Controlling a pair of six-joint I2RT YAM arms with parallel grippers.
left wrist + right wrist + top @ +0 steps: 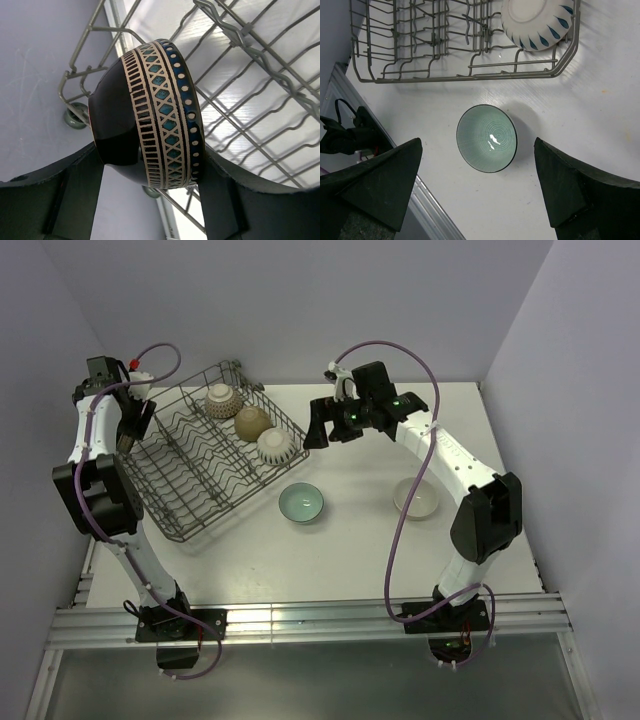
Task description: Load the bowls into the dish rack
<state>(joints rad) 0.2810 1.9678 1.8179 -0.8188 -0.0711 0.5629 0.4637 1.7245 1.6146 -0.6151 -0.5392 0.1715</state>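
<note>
Left gripper [152,192] clamps glossy blk geometric-banded bowl [150,110] over wire dish rack [172,482]; right gripper [477,155] spread wide.

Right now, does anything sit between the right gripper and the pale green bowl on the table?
Nothing visible does. The right gripper hangs open above the pale green bowl, which sits alone on the table, framed between the fingers in the wrist view. The dish rack lies beyond the bowl, not touching it.
</note>
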